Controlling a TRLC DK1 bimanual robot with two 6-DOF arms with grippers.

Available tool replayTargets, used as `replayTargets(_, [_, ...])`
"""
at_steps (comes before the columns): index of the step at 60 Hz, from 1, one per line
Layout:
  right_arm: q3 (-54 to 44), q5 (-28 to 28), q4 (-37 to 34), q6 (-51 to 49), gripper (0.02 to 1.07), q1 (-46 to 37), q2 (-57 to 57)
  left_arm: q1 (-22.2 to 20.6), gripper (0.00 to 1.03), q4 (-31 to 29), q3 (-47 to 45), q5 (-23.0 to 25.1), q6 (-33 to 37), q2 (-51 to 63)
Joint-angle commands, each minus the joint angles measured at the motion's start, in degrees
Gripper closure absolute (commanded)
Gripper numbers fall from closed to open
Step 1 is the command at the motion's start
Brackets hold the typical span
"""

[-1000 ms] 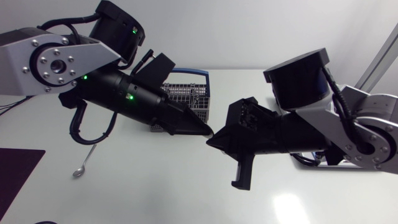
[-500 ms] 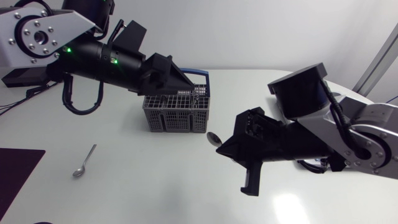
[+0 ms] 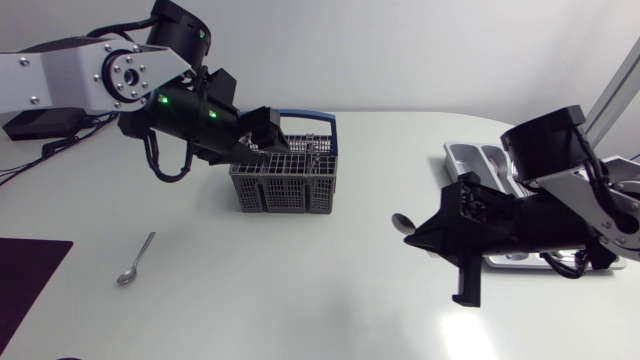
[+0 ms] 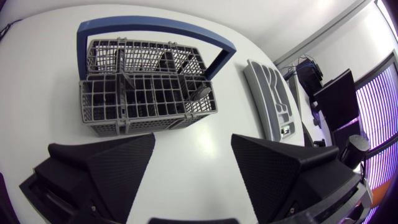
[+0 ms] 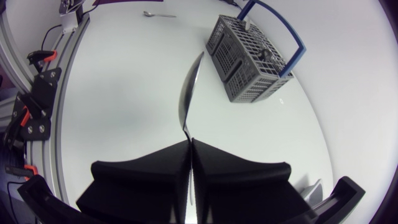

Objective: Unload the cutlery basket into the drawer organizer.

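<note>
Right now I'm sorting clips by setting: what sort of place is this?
Probably a robotics lab bench, not a kitchen: my silver-and-black left arm and right arm reach over a plain white table holding a grey mesh cutlery basket with blue handle and a silver drawer organizer.

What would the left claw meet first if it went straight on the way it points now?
The cutlery basket. In the left wrist view the open left claw faces its grey compartments with nothing in between. Depth is unclear: near wall or top rim first, I cannot tell.
</note>
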Motion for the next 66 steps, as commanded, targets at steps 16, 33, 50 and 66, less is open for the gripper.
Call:
replayTargets(16, [-1.4, -2.14, -5.68, -21.12, 1.01, -18.27, 1.5, -1.14, 0.17, 0.14, 3.88, -6.74, -7.81, 4.16])
replayTargets(33, [1.15, -2.23, -6.21, -38.88, 1.01, -35.32, 10.38, -1.31, 0.18, 0.14, 4.41, -9.12, -10.71, 5.48])
replayTargets(50, [7.91, -1.35, -5.86, -49.51, 1.02, -48.59, 20.49, -0.96, 0.18, 0.23, 5.73, -9.56, -12.73, 7.33])
replayTargets(66, [15.03, 1.11, -5.5, -54.87, 1.01, -55.8, 28.75, -0.7, 0.18, 0.23, 6.87, -10.52, -15.54, 8.65])
